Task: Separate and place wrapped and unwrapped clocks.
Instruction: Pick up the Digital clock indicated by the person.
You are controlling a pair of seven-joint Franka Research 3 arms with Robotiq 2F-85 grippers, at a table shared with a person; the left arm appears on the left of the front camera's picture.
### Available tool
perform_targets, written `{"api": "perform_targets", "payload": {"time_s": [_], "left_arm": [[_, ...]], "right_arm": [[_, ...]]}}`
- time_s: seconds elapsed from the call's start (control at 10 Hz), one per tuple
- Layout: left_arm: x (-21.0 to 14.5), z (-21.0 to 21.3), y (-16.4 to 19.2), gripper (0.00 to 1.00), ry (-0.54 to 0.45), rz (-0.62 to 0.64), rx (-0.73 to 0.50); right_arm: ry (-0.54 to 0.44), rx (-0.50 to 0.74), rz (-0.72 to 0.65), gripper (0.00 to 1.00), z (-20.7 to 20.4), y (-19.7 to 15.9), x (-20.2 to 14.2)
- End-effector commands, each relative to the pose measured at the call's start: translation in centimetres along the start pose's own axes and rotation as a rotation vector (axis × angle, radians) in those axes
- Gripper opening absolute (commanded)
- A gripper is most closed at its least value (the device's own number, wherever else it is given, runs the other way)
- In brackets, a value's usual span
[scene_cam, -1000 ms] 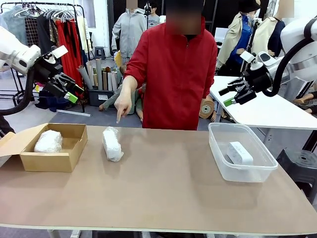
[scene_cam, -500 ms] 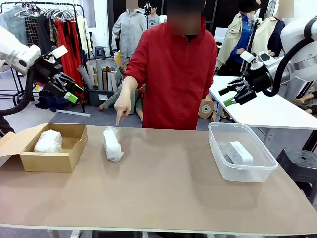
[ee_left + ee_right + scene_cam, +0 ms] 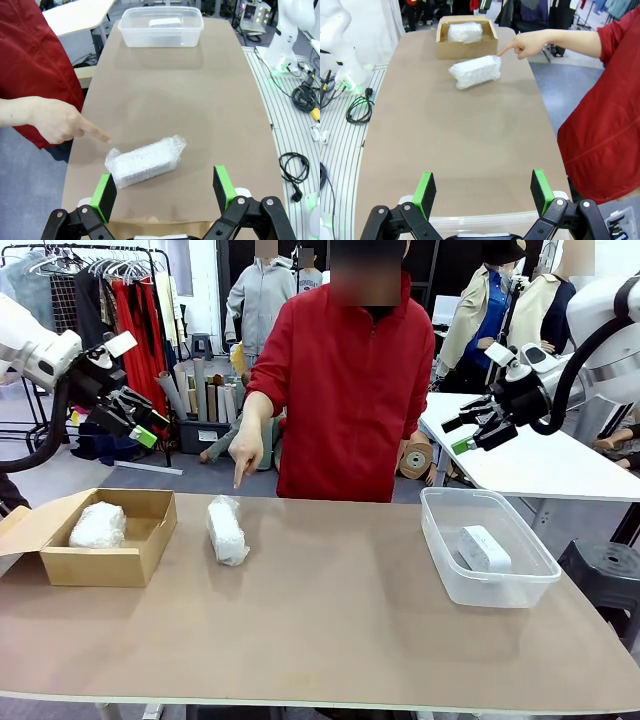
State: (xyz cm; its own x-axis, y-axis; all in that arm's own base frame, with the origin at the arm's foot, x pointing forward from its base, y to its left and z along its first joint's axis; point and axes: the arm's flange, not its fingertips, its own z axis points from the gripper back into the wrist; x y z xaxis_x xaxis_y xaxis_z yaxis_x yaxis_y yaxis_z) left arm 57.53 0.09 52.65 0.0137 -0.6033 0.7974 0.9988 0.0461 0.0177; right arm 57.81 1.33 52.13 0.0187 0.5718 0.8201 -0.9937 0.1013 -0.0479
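- While both arms hang well above the counter [image 3: 330,640], the loose wrapped clock [image 3: 227,530] lies on it left of the middle. It's just beside the cardboard box [image 3: 110,567] and well apart from the clear tub [image 3: 492,592].
- The left arm [image 3: 30,345] is clearly the nearer one. The left jaws are spread wide with nothing in them, up over the box end. From that wrist's camera the wrapped clock [image 3: 145,162] sits ahead of and below them, in the span between the two green pads [image 3: 106,194].
- Long axis: from the front it runs roughly from the robot's side toward the person, a bit slanted. In the left wrist view that comes out nearly in line with the gap from pad to pad. My guess is the wrist needs a turn so the jaws close across the short side.
- The right arm [image 3: 600,330] is up over the tub end, and the right jaws are also wide and empty, well apart from the loose one.
- The person's hand [image 3: 246,452] points a finger down at its far end. The fingertip is near it, but I can't tell if it's touching.
- Count: two wrapped, with the second wrapped clock [image 3: 97,525] lying in the box, and one bare clock [image 3: 484,548] in the tub. One box, one tub.
- So I reckon the loose one going into the box is all that's left.
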Motion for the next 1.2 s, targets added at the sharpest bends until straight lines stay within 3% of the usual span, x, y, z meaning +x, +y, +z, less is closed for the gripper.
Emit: {"api": "perform_targets", "payload": {"time_s": [0.0, 1.1], "left_arm": [[0.18, 0.17, -0.11, 1.00, -0.001, -0.003, 0.002], [0.18, 0.17, -0.11, 1.00, -0.001, -0.003, 0.002]], "right_arm": [[-0.003, -0.008, 0.014, 1.00, 0.18, 0.06, 0.23], [-0.003, -0.008, 0.014, 1.00, 0.18, 0.06, 0.23]]}}
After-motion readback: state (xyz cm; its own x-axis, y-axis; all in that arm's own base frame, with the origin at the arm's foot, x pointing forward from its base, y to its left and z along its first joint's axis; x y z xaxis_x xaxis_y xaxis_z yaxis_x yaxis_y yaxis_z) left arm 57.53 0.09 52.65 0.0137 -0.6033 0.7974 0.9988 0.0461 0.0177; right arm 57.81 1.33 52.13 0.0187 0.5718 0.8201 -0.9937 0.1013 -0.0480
